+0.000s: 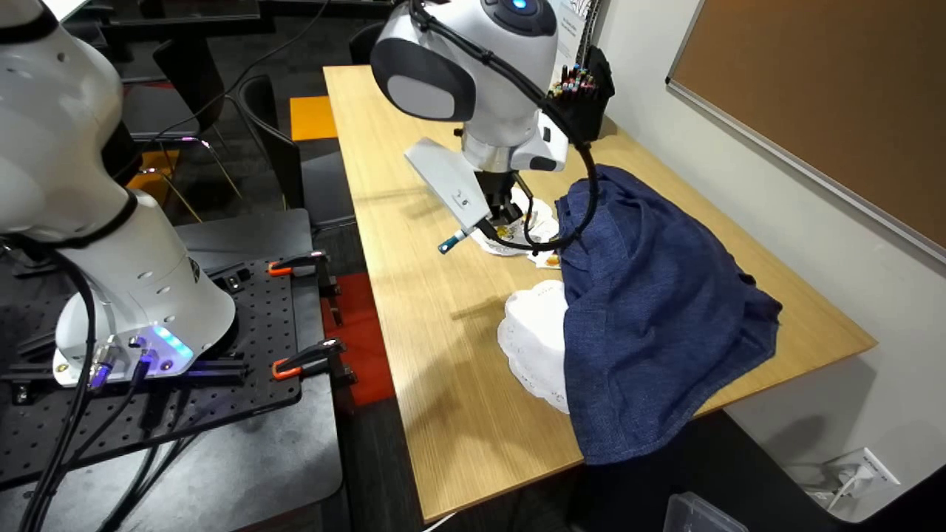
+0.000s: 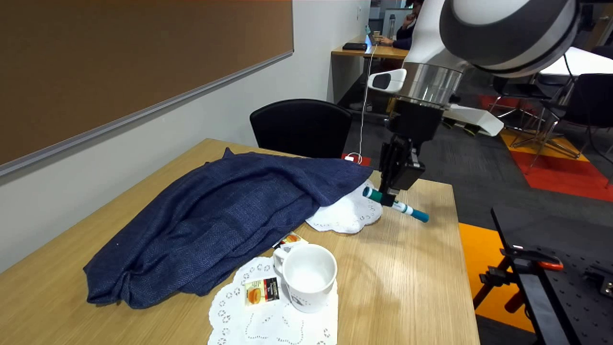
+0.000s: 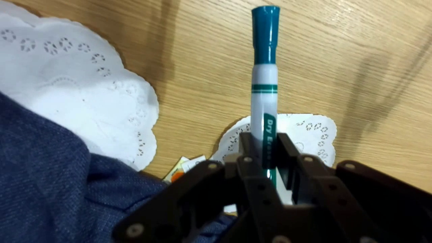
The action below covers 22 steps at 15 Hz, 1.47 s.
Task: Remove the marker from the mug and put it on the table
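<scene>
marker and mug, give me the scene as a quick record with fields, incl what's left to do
gripper: shut on marker, above the table
marker: out of the mug, not yet on the table
mug: upright on a doily
packet: on the same doily, beside the mug
cloth: dark blue, partly over a second doily
left to do: put the marker down on the table

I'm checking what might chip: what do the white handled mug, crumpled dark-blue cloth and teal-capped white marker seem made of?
White handled mug: probably glazed ceramic; smooth, evenly white walls suggest it.
Crumpled dark-blue cloth: woven fabric, matte, possibly denim; coarse weave and soft folds show.
Teal-capped white marker: likely hard plastic, glossy, judging by its bright highlights.
</scene>
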Available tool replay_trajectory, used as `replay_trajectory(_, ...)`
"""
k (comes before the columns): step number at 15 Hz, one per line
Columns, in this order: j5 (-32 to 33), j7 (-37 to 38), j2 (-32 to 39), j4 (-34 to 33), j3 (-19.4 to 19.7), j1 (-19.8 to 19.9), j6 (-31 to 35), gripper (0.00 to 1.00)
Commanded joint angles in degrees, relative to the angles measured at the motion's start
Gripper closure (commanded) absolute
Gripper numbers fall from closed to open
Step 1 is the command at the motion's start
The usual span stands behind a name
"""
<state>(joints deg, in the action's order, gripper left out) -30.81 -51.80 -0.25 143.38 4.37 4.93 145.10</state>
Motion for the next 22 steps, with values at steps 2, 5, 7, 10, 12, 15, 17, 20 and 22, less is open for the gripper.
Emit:
replay_trajectory(2,9.6,13.4,3.6,-2.9,-0.2,-0.4,-1.6,0.95)
replay_trajectory(5,13.1,18.4,8.0,-5.0,-0.5,-0.2,-1.9,0.95)
replay_trajectory(7,14.5,20.6,11.3,-6.5,-0.9,0.1,-1.9,0.95)
replay_trajectory(10,14.8,21.6,16.2,-8.7,-2.1,0.9,-1.0,0.95)
replay_trajectory(12,14.8,21.8,19.1,-10.2,-2.8,1.4,-0.6,0.95)
replay_trajectory(15,15.5,22.7,22.3,-12.2,-3.8,2.2,-0.9,0.95)
replay_trajectory(17,15.8,22.6,23.6,-13.1,-4.4,2.8,-1.0,0.95)
replay_trajectory(20,15.5,22.1,24.0,-13.5,-5.4,4.0,-1.0,0.46)
replay_trajectory(22,15.1,21.6,23.1,-12.9,-5.9,4.6,-0.6,0.31)
